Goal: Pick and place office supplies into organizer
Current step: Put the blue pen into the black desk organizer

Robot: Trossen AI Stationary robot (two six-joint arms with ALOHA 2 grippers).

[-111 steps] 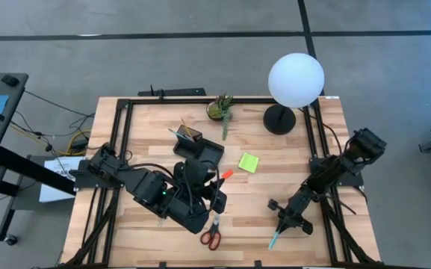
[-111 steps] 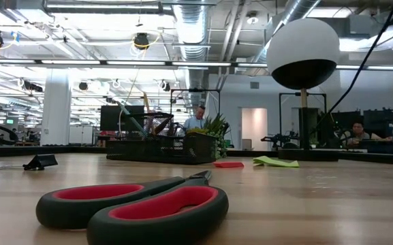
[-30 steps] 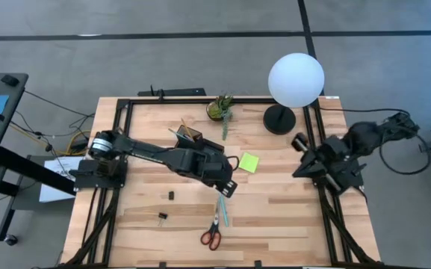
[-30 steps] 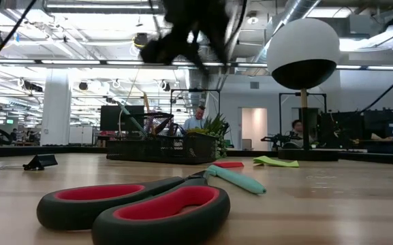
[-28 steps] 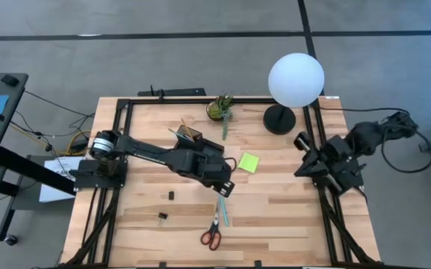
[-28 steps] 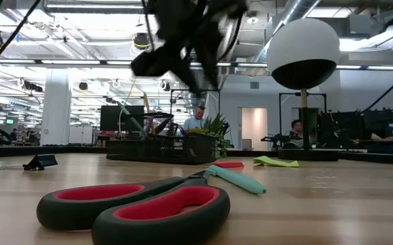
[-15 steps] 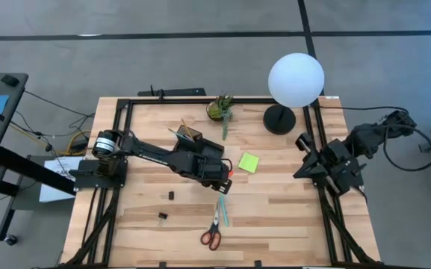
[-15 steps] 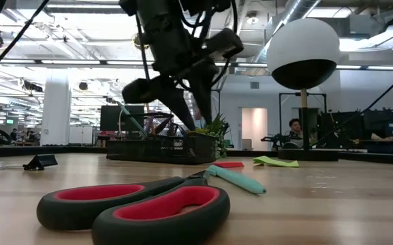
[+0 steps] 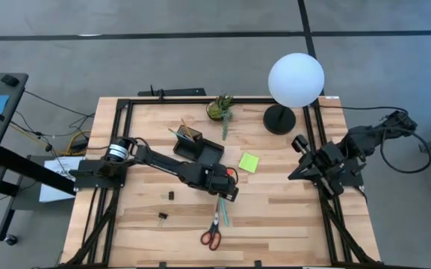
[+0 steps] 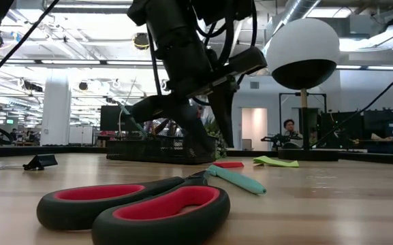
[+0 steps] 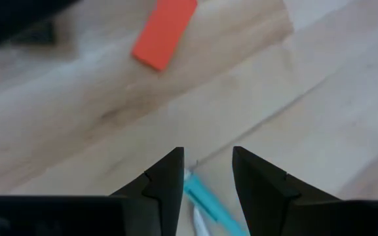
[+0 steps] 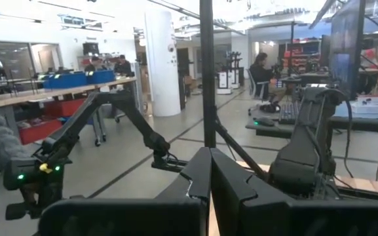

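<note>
A teal pen (image 9: 221, 212) lies on the table with its far end between the open fingers of my left gripper (image 11: 208, 157), which points steeply down just above it (image 10: 215, 160). Red-handled scissors (image 9: 212, 236) lie beside the pen's near end. An orange eraser (image 11: 164, 33) and a lime-green sticky pad (image 9: 249, 162) lie just beyond the gripper. The black organizer (image 9: 200, 150) stands farther back and holds some pens. My right gripper (image 12: 209, 172) is shut, level and raised at the table's right edge (image 9: 295, 170).
Two small black clips (image 9: 170, 196) (image 9: 162, 217) lie left of the scissors. A potted plant (image 9: 220, 109) and a lamp with a white globe (image 9: 296, 80) on a round black base (image 9: 279, 120) stand along the far edge. Black frame rails border the table.
My left gripper has come down from high above the table, a little toward the near edge, onto the far end of the teal pen, and its wrist has rolled. The pen has moved from the table's right side to beside the scissors; the scissors and the other things have not moved.
</note>
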